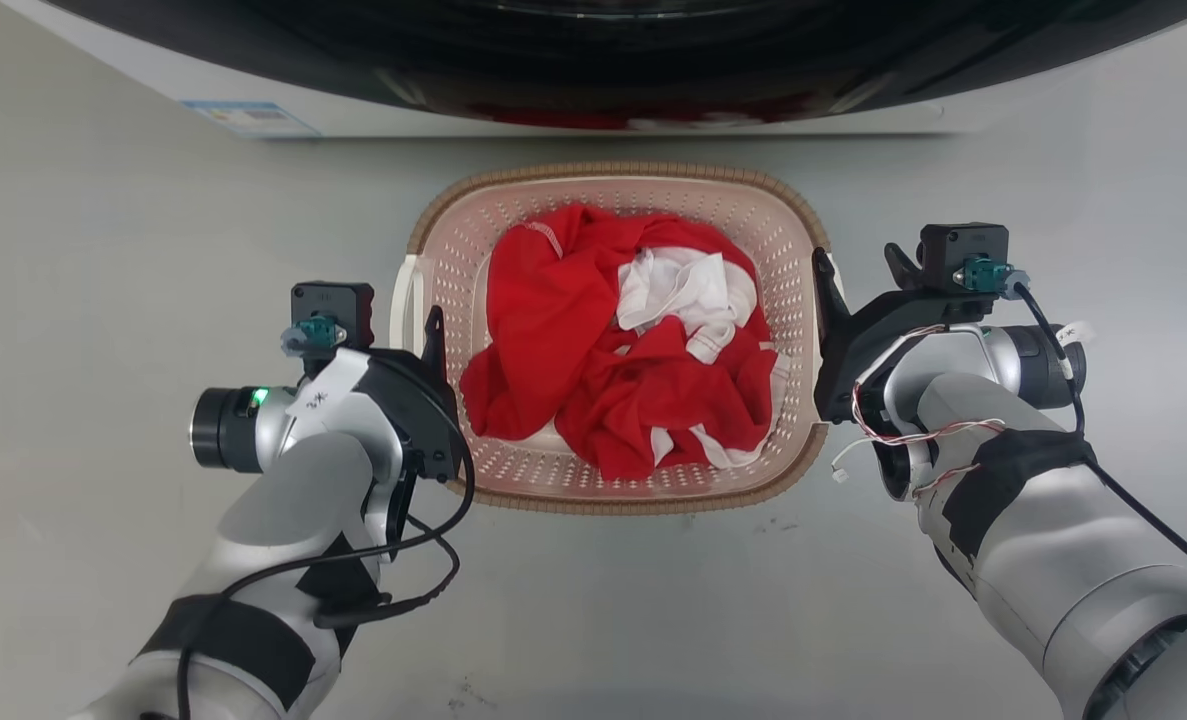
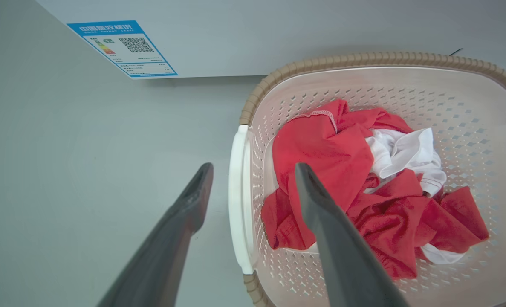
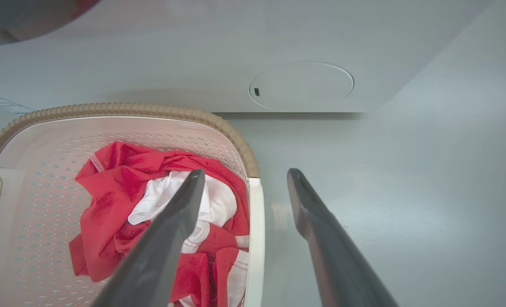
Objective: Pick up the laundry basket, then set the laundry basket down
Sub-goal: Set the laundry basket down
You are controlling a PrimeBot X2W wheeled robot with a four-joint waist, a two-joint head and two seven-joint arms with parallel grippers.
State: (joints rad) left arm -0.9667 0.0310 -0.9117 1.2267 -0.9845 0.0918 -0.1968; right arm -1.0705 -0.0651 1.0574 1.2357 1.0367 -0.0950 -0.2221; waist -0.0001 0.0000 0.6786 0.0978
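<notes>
The laundry basket (image 1: 613, 172) stands on the grey floor in front of the washing machine, cream with perforated walls and a brown woven-look rim, and it holds red and white clothes (image 1: 613, 340). My left gripper (image 1: 415, 325) is open astride the basket's white left handle (image 2: 238, 200), one finger inside the wall and one outside. My right gripper (image 1: 848, 275) is open in the same way over the white right handle (image 3: 256, 238). In the left wrist view my left gripper (image 2: 253, 168) frames the basket (image 2: 363, 59). The right wrist view shows my right gripper (image 3: 245, 174) at the basket's edge (image 3: 108, 108).
The white washing machine (image 1: 553, 110) stands just behind the basket, with a blue energy label (image 2: 122, 49) at its lower left and a round cover (image 3: 302, 85) at its lower right. Bare grey floor (image 1: 103, 300) lies on both sides and in front.
</notes>
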